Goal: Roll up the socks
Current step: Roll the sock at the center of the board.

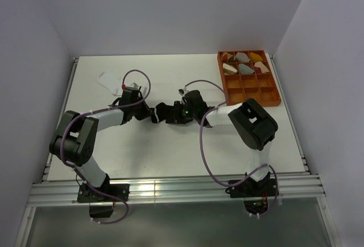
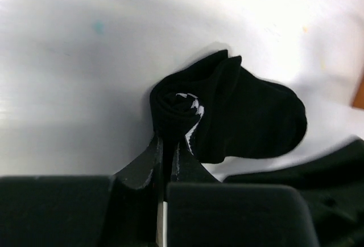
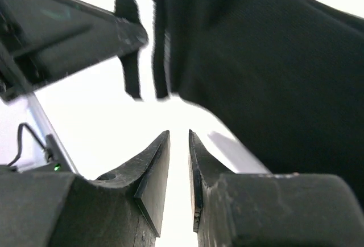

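Pinched fully together, my left gripper has its two glossy black fingers closed on the rolled end of the black sock. That end is wound into a tight spiral with a glint of white showing at its core. The remaining soft, finely ribbed knit fans out to the right as a rounded, floppy lobe over the smooth white worktop. My right gripper stands just beside the same sock, its jaws apart by only a narrow slit. Bare worktop shows through that slit and nothing lies between the matte, wedge-shaped fingers. From that wrist the sock is a broad dark mass up and to the right, thin white stripes running along its cuff. Both grippers meet the sock near the middle of the worktop. The white sock lies flat at the far left, well apart. At the far right sits an orange compartment tray with rolled bundles in its far rows.
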Action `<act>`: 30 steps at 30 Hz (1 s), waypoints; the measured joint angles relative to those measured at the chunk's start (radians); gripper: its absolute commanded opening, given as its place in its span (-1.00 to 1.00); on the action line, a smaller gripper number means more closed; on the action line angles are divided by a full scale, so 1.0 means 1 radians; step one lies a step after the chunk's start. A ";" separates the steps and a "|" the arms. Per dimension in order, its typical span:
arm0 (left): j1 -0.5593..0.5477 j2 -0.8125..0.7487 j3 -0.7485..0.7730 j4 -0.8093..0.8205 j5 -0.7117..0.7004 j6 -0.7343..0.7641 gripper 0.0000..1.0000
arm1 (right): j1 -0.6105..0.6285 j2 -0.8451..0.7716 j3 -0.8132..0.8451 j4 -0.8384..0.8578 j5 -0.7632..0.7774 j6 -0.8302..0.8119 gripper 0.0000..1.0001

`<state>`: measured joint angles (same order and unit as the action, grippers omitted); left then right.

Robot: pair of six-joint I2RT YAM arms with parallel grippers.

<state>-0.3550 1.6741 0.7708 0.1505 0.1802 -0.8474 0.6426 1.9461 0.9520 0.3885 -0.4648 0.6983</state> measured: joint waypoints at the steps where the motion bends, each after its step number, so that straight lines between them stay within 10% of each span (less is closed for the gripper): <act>1: 0.000 0.000 0.025 -0.045 -0.025 0.009 -0.99 | -0.002 -0.017 -0.005 -0.016 0.019 -0.011 -0.46; 13: -0.075 0.087 0.308 -0.479 -0.282 0.076 -0.99 | -0.036 -0.120 0.021 -0.131 0.211 -0.083 -0.43; 30: -0.125 0.233 0.547 -0.733 -0.407 0.072 -0.99 | 0.035 -0.028 0.019 0.181 0.092 -0.024 -0.07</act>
<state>-0.4801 1.9068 1.3182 -0.5823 -0.2268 -0.7750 0.6773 1.9182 0.9714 0.5697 -0.3733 0.6746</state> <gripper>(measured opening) 0.048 0.459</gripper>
